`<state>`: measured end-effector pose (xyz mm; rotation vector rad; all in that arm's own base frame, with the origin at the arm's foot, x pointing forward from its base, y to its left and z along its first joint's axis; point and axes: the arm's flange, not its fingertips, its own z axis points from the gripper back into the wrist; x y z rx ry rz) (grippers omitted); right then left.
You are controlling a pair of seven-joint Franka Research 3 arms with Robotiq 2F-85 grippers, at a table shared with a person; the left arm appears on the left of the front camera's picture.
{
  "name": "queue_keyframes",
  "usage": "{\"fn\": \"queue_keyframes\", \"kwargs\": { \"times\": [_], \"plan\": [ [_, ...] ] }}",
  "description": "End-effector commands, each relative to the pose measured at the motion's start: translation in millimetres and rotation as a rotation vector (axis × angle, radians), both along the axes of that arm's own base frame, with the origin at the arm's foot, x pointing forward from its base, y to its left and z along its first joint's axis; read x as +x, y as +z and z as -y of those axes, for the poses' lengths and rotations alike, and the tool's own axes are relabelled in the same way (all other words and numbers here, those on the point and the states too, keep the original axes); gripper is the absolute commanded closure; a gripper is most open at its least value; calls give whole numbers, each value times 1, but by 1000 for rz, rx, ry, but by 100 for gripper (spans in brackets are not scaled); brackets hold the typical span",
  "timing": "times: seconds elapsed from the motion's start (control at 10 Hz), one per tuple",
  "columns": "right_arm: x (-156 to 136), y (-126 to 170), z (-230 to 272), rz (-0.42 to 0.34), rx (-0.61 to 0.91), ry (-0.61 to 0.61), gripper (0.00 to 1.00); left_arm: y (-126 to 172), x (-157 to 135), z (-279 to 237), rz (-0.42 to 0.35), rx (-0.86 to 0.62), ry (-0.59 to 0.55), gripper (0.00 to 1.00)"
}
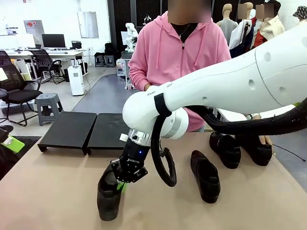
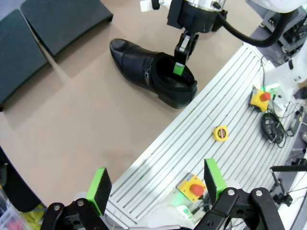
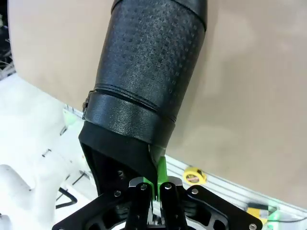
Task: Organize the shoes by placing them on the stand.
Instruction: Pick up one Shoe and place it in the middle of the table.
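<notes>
Shoes (image 1: 205, 175): 4 | stand panels (image 1: 67, 130): 2 | right end effector (image 1: 122, 185): clamped on 1 shoe

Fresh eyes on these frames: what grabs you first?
The big white right arm reaching across the front view, its right gripper shut on the rim of a shoe at the table's near left. Three more shoes lie to the right, a person in a pink hoodie is at the far side, and the stand sits far left. The left gripper hangs open by the left edge.
</notes>
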<state>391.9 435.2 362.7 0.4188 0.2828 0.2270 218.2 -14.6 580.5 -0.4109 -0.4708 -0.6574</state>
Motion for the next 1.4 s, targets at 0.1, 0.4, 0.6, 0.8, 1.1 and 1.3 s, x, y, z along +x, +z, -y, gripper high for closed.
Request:
{"fn": "queue_keyframes", "kwargs": {
  "times": [0.1,0.4,0.6,0.8,1.1,1.3],
  "plan": [
    [5,13,-3,-48,-64,45,100,1,0,-2,5,-15,-21,0],
    [4,16,2,-29,-29,34,0,1,0,-2,5,-15,-21,0],
    [2,22,9,-13,-3,31,0,1,0,-2,5,-15,-21,0],
    [3,40,42,24,57,0,0,1,0,-2,5,-15,-21,0],
    [-13,87,151,173,102,-27,0,1,0,-2,5,-15,-21,0],
    [-22,99,176,239,109,-94,0,1,0,-2,5,-15,-21,0]
  ]
}}
